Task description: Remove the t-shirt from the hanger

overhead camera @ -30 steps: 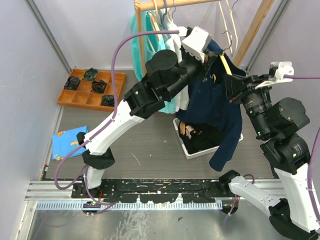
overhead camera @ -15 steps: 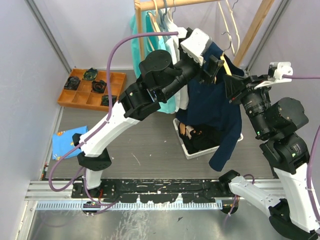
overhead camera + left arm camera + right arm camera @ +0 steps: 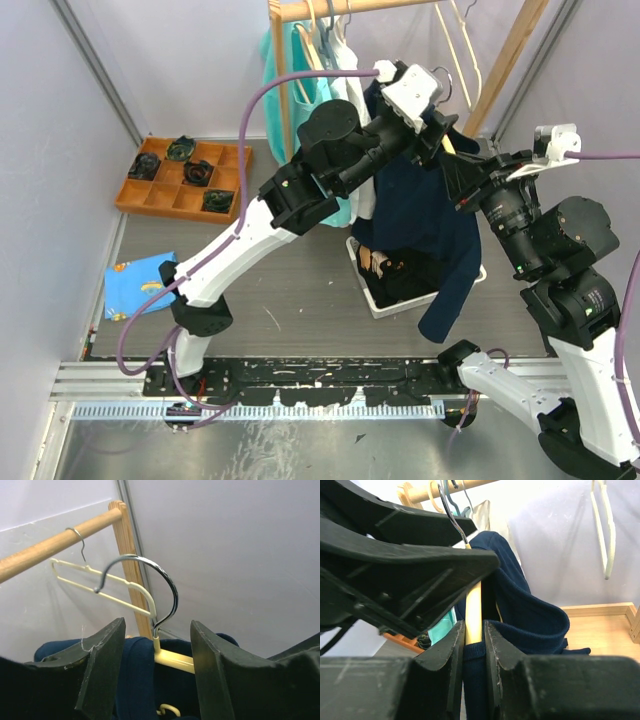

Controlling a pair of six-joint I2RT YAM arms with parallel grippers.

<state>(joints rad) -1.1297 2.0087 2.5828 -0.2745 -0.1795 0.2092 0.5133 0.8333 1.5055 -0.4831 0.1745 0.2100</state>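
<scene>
Top view, far centre: navy t-shirt draped on cream hanger, metal hook clear of wooden rail. Lower part of shirt over white bin, one sleeve dangling near-right of it.

L gripper: fingers apart, one either side of hook's neck, no contact visible; shirt collar just below.

R gripper: fingers closed tight on hanger's cream arm w/ a fold of navy fabric pinched betw. them, immediately right of L gripper.

Teal garment on rail, left of shirt.

Far left: orange compartment tray; blue cloth flat on table, nearer than tray.
</scene>
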